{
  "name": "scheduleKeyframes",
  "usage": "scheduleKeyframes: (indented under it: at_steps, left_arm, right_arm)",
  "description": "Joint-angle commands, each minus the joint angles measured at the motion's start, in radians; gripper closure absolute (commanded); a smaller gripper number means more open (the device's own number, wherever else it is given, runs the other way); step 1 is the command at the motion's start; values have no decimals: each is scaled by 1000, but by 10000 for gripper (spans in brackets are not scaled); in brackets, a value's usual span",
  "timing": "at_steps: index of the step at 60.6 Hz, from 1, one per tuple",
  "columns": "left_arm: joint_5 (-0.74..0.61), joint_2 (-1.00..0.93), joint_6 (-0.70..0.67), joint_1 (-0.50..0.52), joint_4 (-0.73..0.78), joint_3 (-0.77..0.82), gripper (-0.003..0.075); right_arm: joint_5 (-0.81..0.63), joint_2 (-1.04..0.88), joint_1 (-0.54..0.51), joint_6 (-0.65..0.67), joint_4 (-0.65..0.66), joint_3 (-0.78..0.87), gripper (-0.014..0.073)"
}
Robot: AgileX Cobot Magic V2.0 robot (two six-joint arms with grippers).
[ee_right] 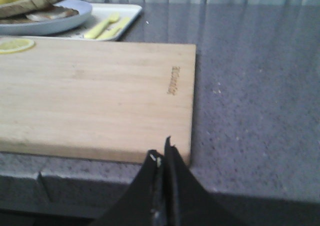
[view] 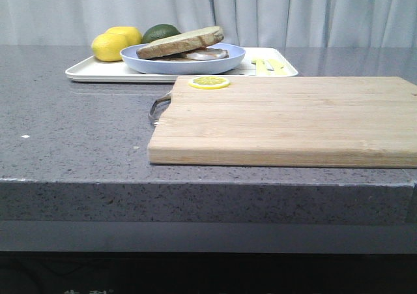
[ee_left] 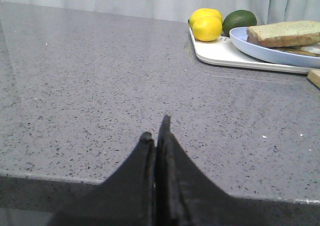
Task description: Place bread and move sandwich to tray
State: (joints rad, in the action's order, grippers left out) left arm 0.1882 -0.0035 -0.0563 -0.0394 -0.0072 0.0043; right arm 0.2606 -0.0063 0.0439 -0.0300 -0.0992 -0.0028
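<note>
The bread (view: pixel 180 42) lies tilted on top of the egg sandwich (view: pixel 205 54) on the round pale blue plate (view: pixel 182 64). The plate stands on the white tray (view: pixel 91 71) at the back left. Neither gripper shows in the front view. My left gripper (ee_left: pixel 156 128) is shut and empty, low over the bare counter near its front edge, well short of the tray (ee_left: pixel 220 53) and the bread (ee_left: pixel 285 33). My right gripper (ee_right: pixel 162 153) is shut and empty at the near right corner of the cutting board (ee_right: pixel 100 90), far from the plate (ee_right: pixel 60 23).
A light wooden cutting board (view: pixel 287 118) with a metal handle fills the middle and right of the counter. A lemon slice (view: pixel 209 82) lies at its far left corner. Two lemons (view: pixel 116 41), an avocado (view: pixel 160 31) and yellow cutlery (view: pixel 268 66) share the tray.
</note>
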Motion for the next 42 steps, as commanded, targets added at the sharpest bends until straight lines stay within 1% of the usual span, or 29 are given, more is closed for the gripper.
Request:
scheduleKeyframes:
  at_steps: [1, 7, 42]
  left_arm:
    - [-83, -24, -8, 0, -9, 11, 739]
    - [-83, -24, -8, 0, -9, 11, 739]
    - [-83, -24, -8, 0, -9, 11, 739]
  right_arm:
    - [-98, -21, -36, 0, -15, 14, 662]
    - [-74, -24, -53, 0, -25, 26, 662]
    - [-77, -24, -53, 0, -25, 26, 662]
